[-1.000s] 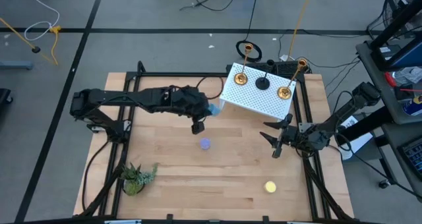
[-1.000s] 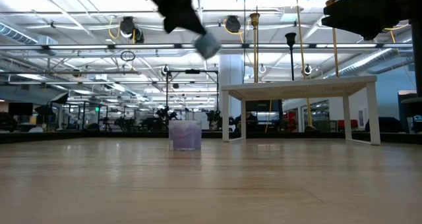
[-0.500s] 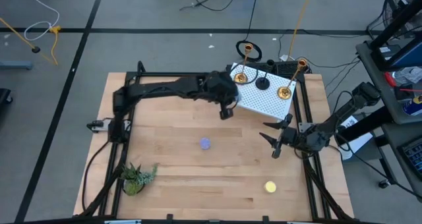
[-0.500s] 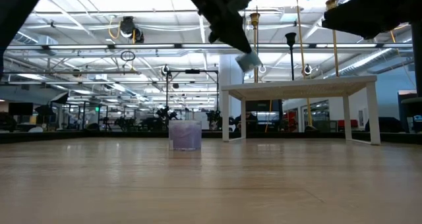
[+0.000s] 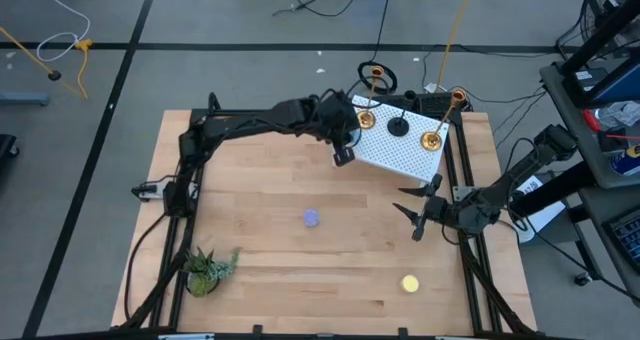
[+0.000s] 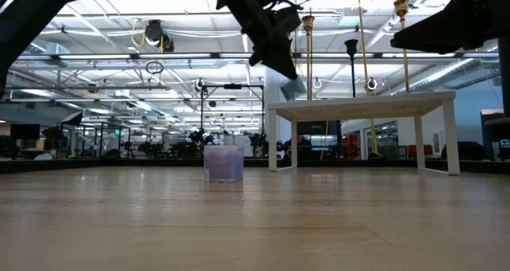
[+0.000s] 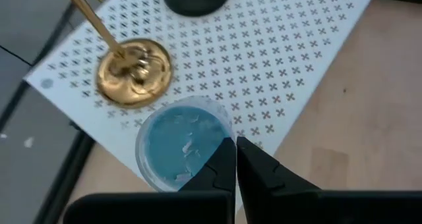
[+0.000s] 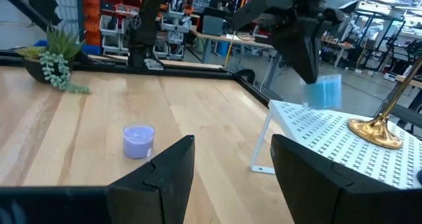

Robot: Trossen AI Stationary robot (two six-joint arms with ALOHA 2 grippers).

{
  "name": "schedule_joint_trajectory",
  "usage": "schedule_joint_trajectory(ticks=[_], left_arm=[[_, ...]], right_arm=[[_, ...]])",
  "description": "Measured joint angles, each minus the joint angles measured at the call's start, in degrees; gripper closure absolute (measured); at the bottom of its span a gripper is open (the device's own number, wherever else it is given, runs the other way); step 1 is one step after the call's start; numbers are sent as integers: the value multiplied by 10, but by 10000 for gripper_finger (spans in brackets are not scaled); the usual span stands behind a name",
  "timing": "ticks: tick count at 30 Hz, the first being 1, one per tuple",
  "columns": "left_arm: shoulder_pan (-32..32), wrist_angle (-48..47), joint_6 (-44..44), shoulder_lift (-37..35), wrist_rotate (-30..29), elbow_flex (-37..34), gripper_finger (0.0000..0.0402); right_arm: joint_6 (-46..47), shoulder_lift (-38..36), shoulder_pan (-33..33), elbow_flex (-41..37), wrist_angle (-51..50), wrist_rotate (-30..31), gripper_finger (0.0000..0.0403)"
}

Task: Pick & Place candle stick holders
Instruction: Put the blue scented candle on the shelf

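Observation:
My left gripper (image 5: 343,154) is shut on the low round blue holder (image 7: 178,148) just above the near-left corner of the white perforated stand (image 5: 400,157). Two brass holders (image 5: 365,118) (image 5: 432,138) and a black one (image 5: 398,127) stand on the stand by their round bases. The lilac holder (image 5: 311,218) sits mid-table and the yellow one (image 5: 409,283) at the near right. My right gripper (image 5: 415,216) is open and empty, hovering near the right edge. My left gripper pinches the blue holder's rim (image 7: 221,140) between its two fingers, one finger over the inside and one outside. The fingers come from above, slanting down. The holder hangs clear of the stand, a little tilted (image 6: 293,86).
A small green plant (image 5: 205,268) stands at the near left corner. A tall brass stem (image 7: 92,20) rises close beside the blue holder. Bare wood lies between the lilac holder and the stand.
My left gripper has carried the blue holder from over the table's middle toward the far right, up to the stand's near-left corner, still shut on it. My right gripper has kept still.

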Motion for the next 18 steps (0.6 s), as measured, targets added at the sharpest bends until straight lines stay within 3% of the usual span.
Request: schedule_joint_trajectory(ticks=[5, 18], left_arm=[[2, 0, -1, 7, 33, 0, 394], [-3, 56, 45, 18, 31, -1, 385]], right_arm=[[4, 0, 0, 0, 0, 0, 206], [4, 0, 0, -6, -4, -1, 206]])
